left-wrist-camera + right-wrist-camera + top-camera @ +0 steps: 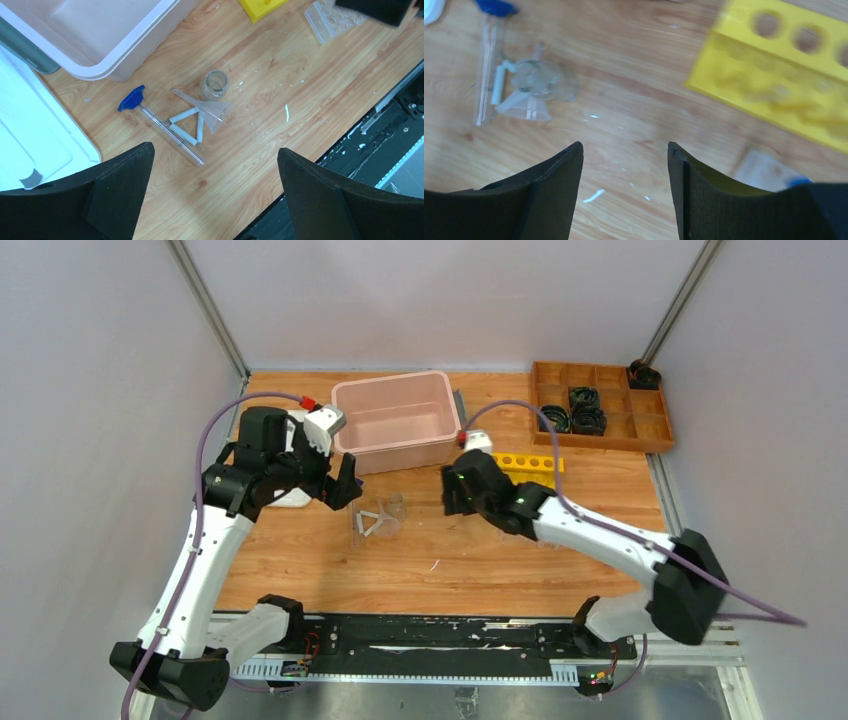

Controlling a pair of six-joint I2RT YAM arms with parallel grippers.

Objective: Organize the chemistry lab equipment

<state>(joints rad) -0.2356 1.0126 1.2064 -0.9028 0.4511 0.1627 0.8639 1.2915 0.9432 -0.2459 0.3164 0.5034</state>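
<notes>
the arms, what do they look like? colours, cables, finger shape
The left arm and right arm have white link shells and black joint housings. A purple-grey cable loops along each, with a red plug near the wrist. The left gripper and right gripper carry matte black, wedge-shaped fingers.

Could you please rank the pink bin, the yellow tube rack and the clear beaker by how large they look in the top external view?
1. pink bin
2. yellow tube rack
3. clear beaker, clearly the smallest
</notes>
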